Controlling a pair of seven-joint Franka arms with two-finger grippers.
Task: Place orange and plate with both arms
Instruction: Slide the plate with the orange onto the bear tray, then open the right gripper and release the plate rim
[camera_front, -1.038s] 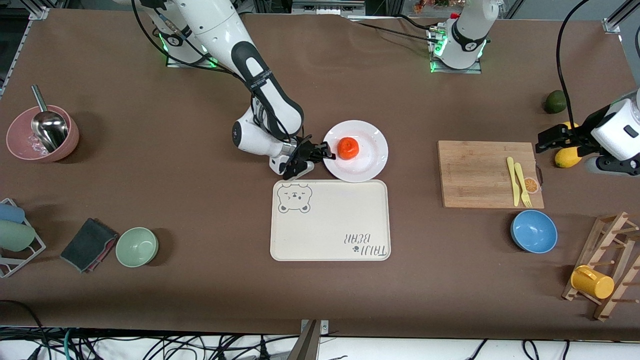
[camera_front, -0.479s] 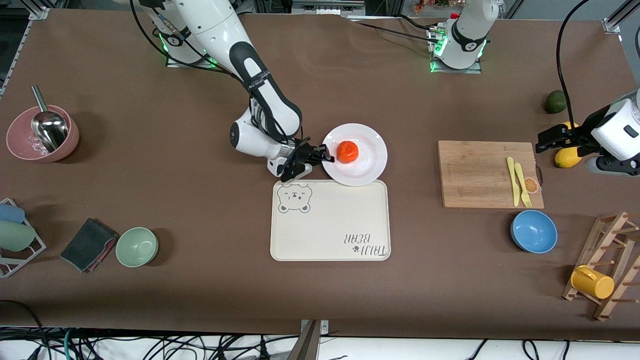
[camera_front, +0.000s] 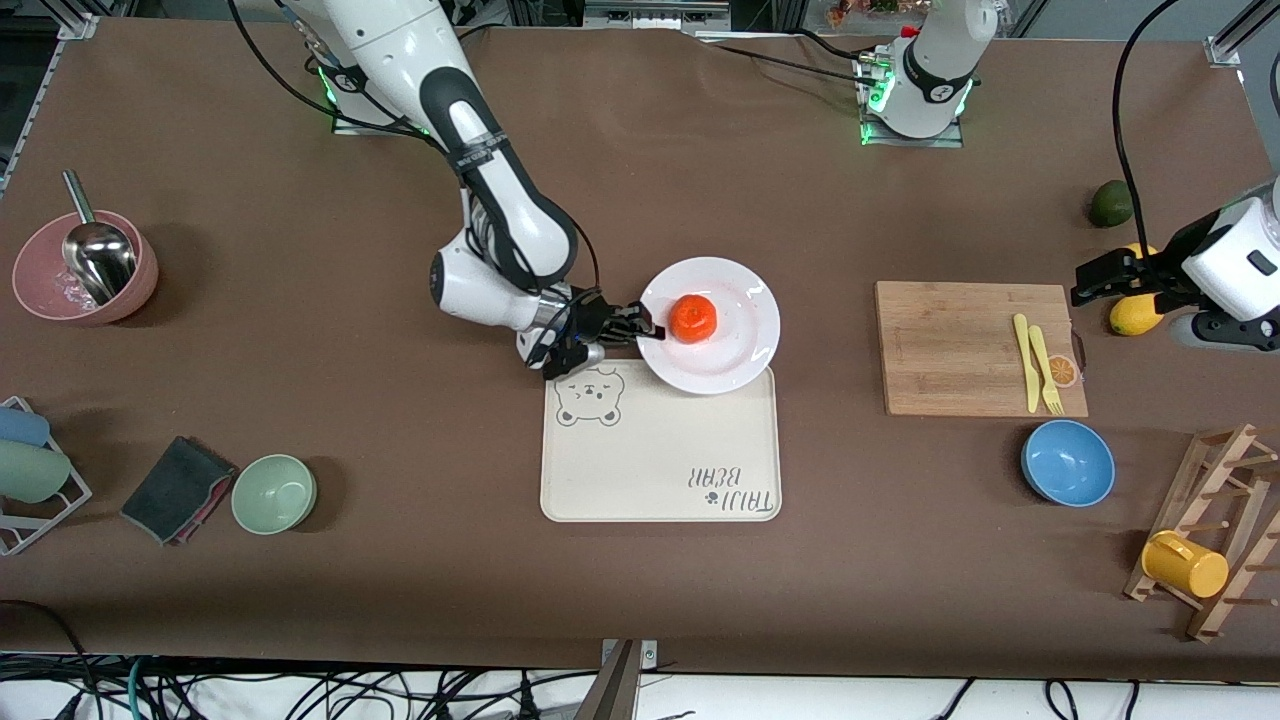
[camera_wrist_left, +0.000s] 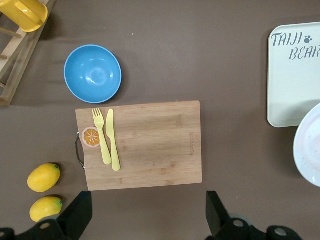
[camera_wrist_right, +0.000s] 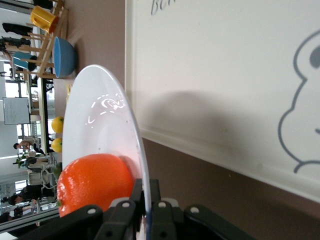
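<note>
On the brown table (camera_front: 300, 300), mid-table, cream rectangular tray with a bear drawing (camera_front: 660, 450) lies flat. Wooden rectangular cutting board (camera_front: 975, 345) sits toward the left arm's end, carrying a yellow plastic fork (camera_front: 1044, 372), a yellow plastic knife (camera_front: 1024, 358) and a flat printed orange-slice picture (camera_front: 1062, 371). Plain round glossy white plate (camera_front: 712, 325) is lifted off the table, its nearer edge overlapping the tray's farther edge. Right gripper (camera_front: 640, 327) is clamped on the plate's rim at the side toward the right arm's end; right wrist view shows the black fingers (camera_wrist_right: 132, 200) pinching the rim, plate (camera_wrist_right: 102, 135) seen edge-on above the tray (camera_wrist_right: 225, 75). Small round reddish-orange orange (camera_front: 693, 318) sits on the plate, near the gripped rim.

Left gripper (camera_front: 1095, 281) waits up over the table's left-arm end, just off the cutting board, over a yellow lemon (camera_front: 1135, 315); its fingers (camera_wrist_left: 77, 212) are spread wide, holding nothing. Round blue bowl (camera_front: 1068, 463) stands nearer the camera than the board. Dark green lime-like fruit (camera_front: 1111, 203) lies farther from the camera than the lemon.
</note>
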